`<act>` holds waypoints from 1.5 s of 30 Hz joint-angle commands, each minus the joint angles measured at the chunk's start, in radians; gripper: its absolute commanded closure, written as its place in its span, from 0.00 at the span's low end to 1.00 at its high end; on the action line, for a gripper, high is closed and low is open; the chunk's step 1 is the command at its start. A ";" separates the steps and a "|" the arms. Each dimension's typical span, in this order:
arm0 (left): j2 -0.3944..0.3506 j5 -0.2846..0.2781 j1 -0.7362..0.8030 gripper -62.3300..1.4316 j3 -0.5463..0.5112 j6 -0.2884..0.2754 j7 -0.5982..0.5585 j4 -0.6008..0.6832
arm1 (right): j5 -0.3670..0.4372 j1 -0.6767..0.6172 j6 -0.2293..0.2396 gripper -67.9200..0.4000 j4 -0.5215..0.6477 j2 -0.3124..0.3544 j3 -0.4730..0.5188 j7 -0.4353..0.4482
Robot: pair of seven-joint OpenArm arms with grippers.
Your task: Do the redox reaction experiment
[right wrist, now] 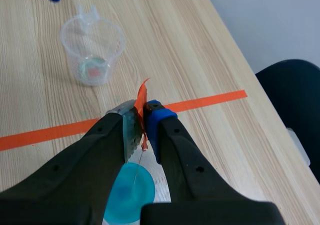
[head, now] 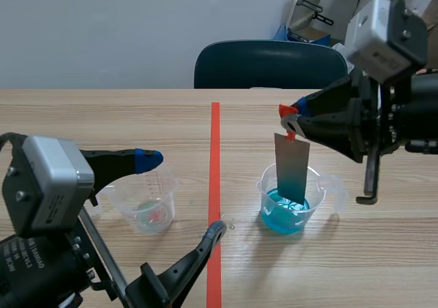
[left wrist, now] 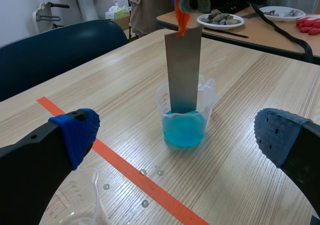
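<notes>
A grey metal strip (head: 292,169) with an orange tag (head: 288,121) at its top hangs upright, its lower end dipped in blue liquid inside a clear plastic beaker (head: 286,202) right of the tape line. My right gripper (head: 290,120) is shut on the strip's tagged top; in the right wrist view the tag (right wrist: 142,105) is pinched between the fingertips, with the blue liquid (right wrist: 131,188) below. My left gripper (left wrist: 172,135) stands open, with the beaker (left wrist: 185,116) and strip (left wrist: 183,70) ahead of it. A second clear beaker (head: 145,204) with a reddish trace at its bottom sits beside the left gripper.
An orange-red tape line (head: 215,185) runs down the middle of the wooden table (head: 102,123). Water drops (left wrist: 150,180) lie by the tape. A dark blue chair (head: 270,65) stands behind the table's far edge.
</notes>
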 commanded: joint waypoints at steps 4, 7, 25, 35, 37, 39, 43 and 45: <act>0.005 -0.010 -0.003 0.00 -0.001 0.005 -0.017 0.008 | -0.077 0.010 0.007 0.99 -0.051 -0.024 -0.023 0.100; 0.005 -0.010 -0.003 0.00 -0.001 0.005 -0.017 0.008 | -0.142 0.010 0.007 0.99 -0.087 -0.035 -0.033 0.166; 0.005 -0.010 -0.003 0.00 -0.001 0.005 -0.017 0.008 | -0.433 0.017 0.007 0.99 -0.212 -0.064 -0.052 0.424; 0.005 -0.010 -0.003 0.00 -0.001 0.005 -0.017 0.008 | -0.433 0.017 0.007 0.99 -0.213 -0.064 -0.052 0.423; 0.005 -0.010 -0.003 0.00 -0.001 0.005 -0.017 0.008 | -0.433 0.017 0.007 0.99 -0.213 -0.064 -0.052 0.423; 0.005 -0.010 -0.003 0.00 -0.001 0.005 -0.017 0.008 | -0.433 0.017 0.007 0.99 -0.213 -0.064 -0.052 0.423; 0.005 -0.010 -0.003 0.00 -0.001 0.005 -0.017 0.008 | -0.433 0.017 0.007 0.99 -0.213 -0.064 -0.052 0.423; 0.005 -0.010 -0.003 0.00 -0.001 0.005 -0.017 0.008 | -0.433 0.017 0.007 0.99 -0.213 -0.064 -0.052 0.423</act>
